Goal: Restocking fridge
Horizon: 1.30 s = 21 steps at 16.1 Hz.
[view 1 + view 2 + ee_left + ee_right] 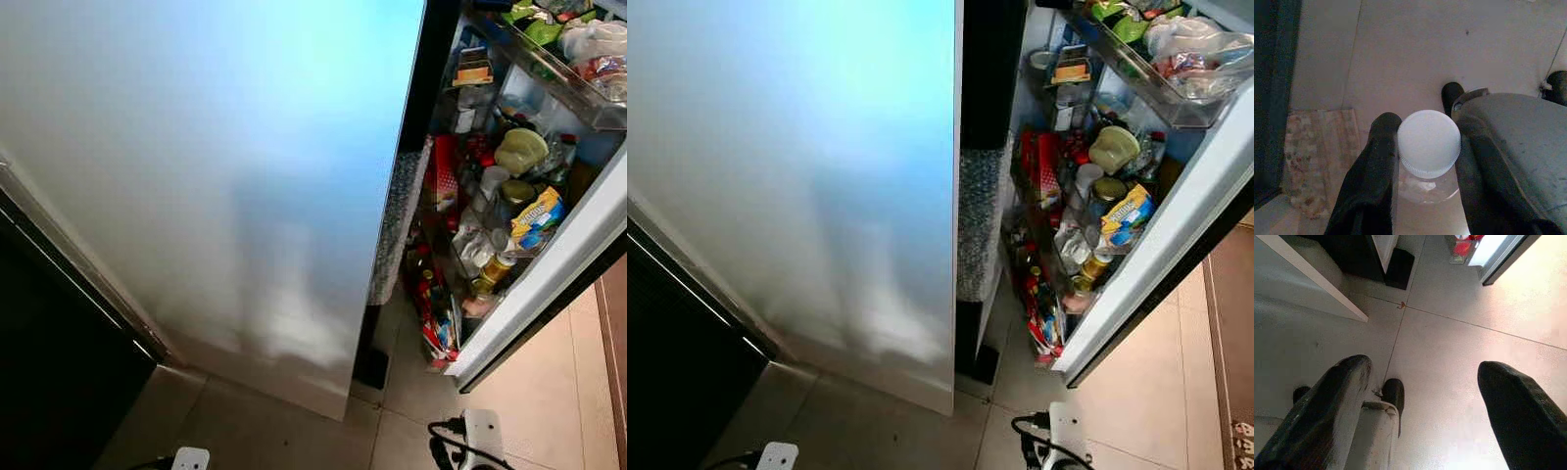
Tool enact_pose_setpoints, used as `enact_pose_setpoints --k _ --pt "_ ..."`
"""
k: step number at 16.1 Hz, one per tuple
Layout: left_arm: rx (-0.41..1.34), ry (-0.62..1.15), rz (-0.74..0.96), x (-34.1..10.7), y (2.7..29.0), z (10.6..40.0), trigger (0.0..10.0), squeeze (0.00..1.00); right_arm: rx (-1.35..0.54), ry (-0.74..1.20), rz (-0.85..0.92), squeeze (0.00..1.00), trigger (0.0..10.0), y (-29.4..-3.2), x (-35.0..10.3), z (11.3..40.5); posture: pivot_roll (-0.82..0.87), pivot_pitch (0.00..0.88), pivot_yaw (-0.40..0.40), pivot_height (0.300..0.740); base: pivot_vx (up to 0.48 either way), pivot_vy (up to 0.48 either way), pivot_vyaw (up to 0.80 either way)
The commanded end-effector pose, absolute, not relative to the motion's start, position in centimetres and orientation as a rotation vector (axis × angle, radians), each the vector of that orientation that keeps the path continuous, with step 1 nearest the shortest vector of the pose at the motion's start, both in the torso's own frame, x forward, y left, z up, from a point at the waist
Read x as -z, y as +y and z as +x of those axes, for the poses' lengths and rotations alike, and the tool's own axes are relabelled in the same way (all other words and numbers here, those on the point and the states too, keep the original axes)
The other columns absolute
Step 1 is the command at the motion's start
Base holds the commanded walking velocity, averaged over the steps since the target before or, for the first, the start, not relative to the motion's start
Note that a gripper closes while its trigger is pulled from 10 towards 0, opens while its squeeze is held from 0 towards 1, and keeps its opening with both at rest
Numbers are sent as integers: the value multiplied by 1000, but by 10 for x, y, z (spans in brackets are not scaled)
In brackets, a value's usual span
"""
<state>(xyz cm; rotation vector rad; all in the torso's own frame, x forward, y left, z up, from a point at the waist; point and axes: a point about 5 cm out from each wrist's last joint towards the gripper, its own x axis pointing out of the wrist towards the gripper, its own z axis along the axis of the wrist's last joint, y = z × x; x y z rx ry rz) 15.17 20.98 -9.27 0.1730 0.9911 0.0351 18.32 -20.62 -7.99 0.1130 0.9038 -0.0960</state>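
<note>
My left gripper [1425,147] clamps a white-capped bottle [1428,142]; right gripper [1425,396] gapes empty (fridge door [549,255] open).

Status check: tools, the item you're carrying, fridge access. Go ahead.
Left tool shut on white-capped bottle, low over the floor. Right tool open, nothing in it. Fridge door open, shelves crowded.

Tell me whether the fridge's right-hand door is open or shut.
Open. The right-hand door stands swung out, its packed door shelves facing the gap, beside the silver left door, which hides the inside.
</note>
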Motion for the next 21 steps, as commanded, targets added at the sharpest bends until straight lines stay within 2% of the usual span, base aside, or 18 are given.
enact_pose_setpoints --k 1,9,13,18,20,21 --pt "-55 1026 168 96 213 144 10000 0 94 916 114 0 10000 -205 83 178 -15 90 13 740 0 -416 0" --pt "-42 1022 177 95 212 146 10000 0 69 912 112 0 10000 -198 83 179 -18 81 21 740 0 -394 0" --pt "-54 1024 171 95 214 146 10000 0 76 869 116 0 10000 -199 78 188 -16 92 20 740 0 0 586" --pt "-51 1030 170 96 213 144 10000 0 82 786 108 0 10000 -204 65 210 -24 107 24 740 0 0 0" --pt "-50 1026 172 95 212 145 10000 0 59 713 80 0 10000 -205 54 226 -24 108 24 740 0 0 0" --pt "-48 1026 176 95 212 145 10000 0 104 652 78 0 10000 -213 44 237 -25 111 26 740 0 0 0"
